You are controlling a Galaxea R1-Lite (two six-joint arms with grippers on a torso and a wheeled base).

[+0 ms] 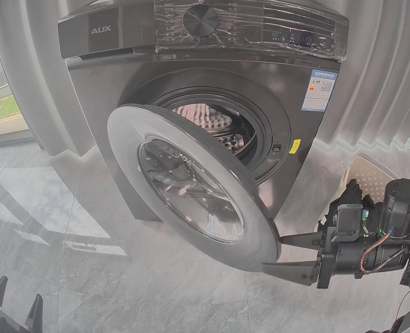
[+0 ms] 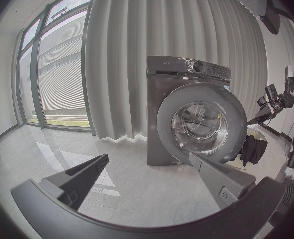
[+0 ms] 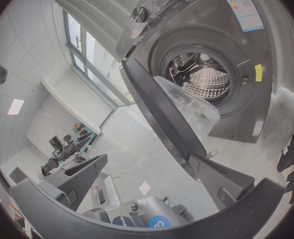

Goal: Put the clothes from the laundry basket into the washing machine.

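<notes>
Washing machine (image 1: 122,93): pale logo lettering (image 1: 101,30) on the upper panel; blue-edged label (image 1: 319,90) with coloured bars and a square code on the front. Yellow sticker (image 1: 295,146) beside the drum opening. The fine print is too small to read.

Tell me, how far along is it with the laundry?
Done: the washer door stands open. In hand: the right end effector sits open at the door's rim. To do: the dark clothes drape over the basket; the drum looks empty. The left end effector hangs open, low.
</notes>
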